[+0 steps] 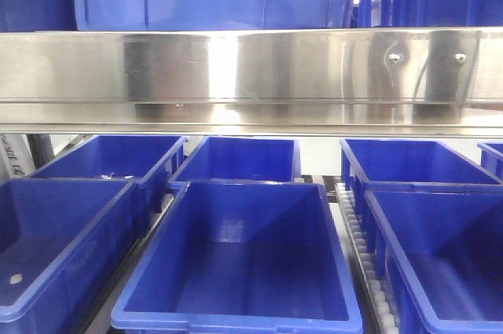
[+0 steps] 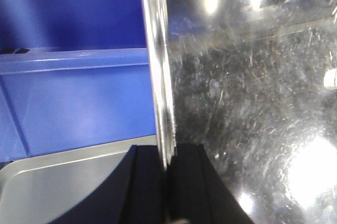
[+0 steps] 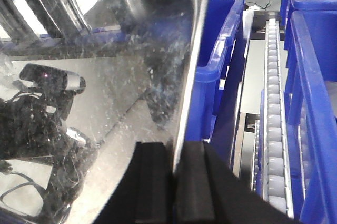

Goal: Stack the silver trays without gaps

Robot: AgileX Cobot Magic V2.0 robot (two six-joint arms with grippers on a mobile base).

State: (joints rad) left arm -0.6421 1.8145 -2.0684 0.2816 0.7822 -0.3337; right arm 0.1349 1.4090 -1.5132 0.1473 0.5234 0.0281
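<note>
Tray (image 2: 253, 103) — silver, rim in left gripper (image 2: 166, 155), right gripper (image 3: 175, 150) (blue bins (image 3: 216, 71) beside)

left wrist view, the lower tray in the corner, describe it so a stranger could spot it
Find the blue bin wall filling the left half. Below it, in the bottom-left corner, lies the lower tray. It is matte grey with a rounded corner, unlike the scratched shiny tray pinched by the left gripper.

No legible text, labels or numbers in any view. Faint dark marks on the white post (image 1: 10, 163) at far left, too blurred to read.
</note>
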